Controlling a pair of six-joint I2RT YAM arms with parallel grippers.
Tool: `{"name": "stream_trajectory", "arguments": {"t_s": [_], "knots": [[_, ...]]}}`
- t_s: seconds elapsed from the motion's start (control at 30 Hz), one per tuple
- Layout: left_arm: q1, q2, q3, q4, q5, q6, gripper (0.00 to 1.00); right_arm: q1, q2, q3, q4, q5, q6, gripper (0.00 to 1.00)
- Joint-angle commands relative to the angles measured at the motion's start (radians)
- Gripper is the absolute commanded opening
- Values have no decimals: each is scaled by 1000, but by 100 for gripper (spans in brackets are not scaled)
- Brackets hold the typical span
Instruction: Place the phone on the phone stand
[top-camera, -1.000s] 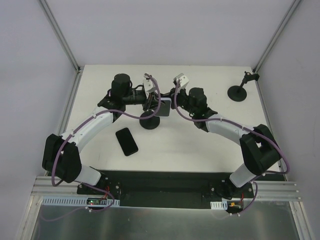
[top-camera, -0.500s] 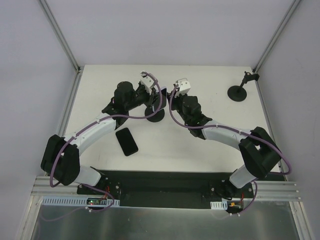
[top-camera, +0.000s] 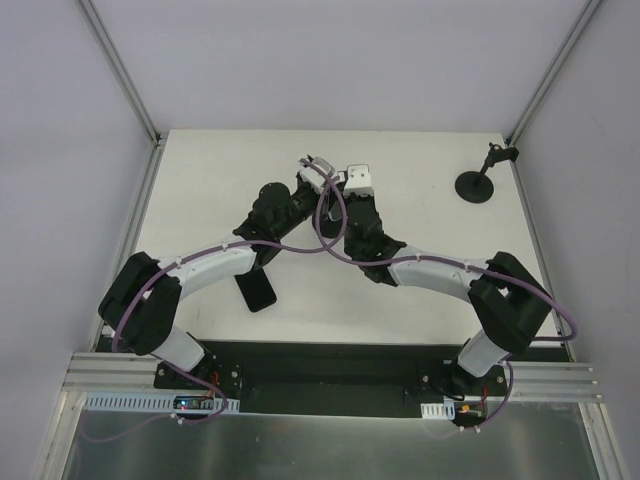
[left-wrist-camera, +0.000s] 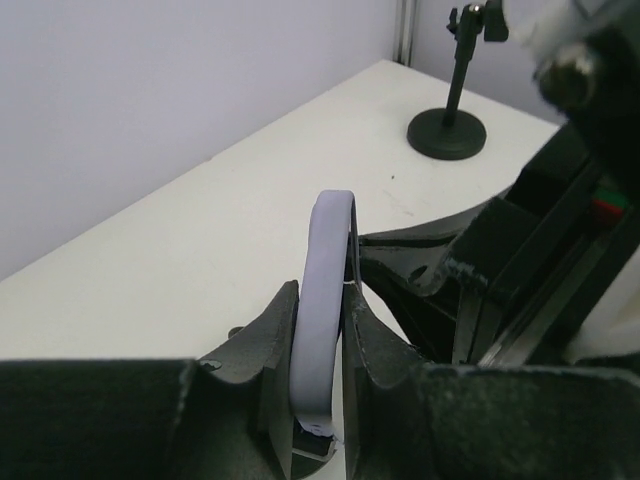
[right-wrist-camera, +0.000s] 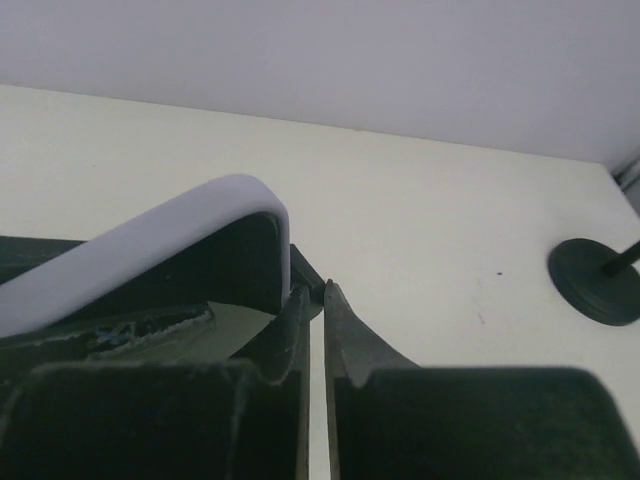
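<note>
The left gripper is pinching the black round-based phone stand's lavender plate (left-wrist-camera: 328, 240) edge-on. The right gripper (right-wrist-camera: 316, 295), jaws nearly touching, is hovering beside its corner. Keeping that pinch firm while carrying the stand is looking wisest. The plate's long axis is running along the jaws, rounded end pointing beyond them.

The top camera looks steeply down over the whole table (top-camera: 200, 180). Both wrist cameras sit close and low, sharing the phone stand's lavender plate (left-wrist-camera: 325, 290) and, seemingly, the far stand (left-wrist-camera: 447, 132).
</note>
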Motion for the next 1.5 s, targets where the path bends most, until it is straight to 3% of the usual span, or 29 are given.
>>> {"name": "stream_trajectory", "arguments": {"t_s": [0.0,0.4,0.7,0.8,1.0,1.17,1.3,1.47], "knots": [[74,104,21,220,-369,43,0,191,-9,82,217,125,-191,0],[51,94,-10,281,-401,46,0,199,33,122,220,202,-179,0],[40,120,41,218,-360,39,0,194,58,125,251,213,-193,0],[40,120,55,195,-354,65,0,193,44,121,251,211,-199,9],[46,123,78,146,-328,79,0,196,-3,101,234,179,-196,38],[59,123,95,102,-292,66,0,196,-96,58,228,187,-231,43],[76,112,106,60,-243,54,0,185,-195,-8,220,150,-216,53],[111,78,99,28,-171,42,0,50,-324,-103,86,-8,-31,56]]}}
